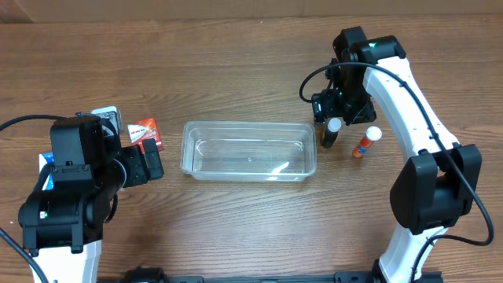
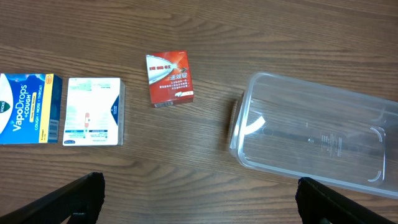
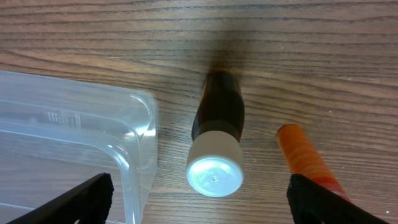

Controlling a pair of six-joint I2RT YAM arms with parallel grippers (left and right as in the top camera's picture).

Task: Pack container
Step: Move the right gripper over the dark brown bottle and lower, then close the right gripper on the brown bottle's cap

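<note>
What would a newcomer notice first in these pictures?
The empty clear container in the middle of the overhead view catches the eye first. Just right of it, the right end effector hangs open over a dark bottle with a white cap, with an orange tube beside it. Left of the container lie a red box, a white box and a blue box.

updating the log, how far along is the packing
Done: nothing; the container is empty. In hand: nothing gripped yet, but the right gripper hovers, jaws open, over the dark bottle. Left: that bottle, the orange tube, and the red box, white box and blue box all sit on the table.
</note>
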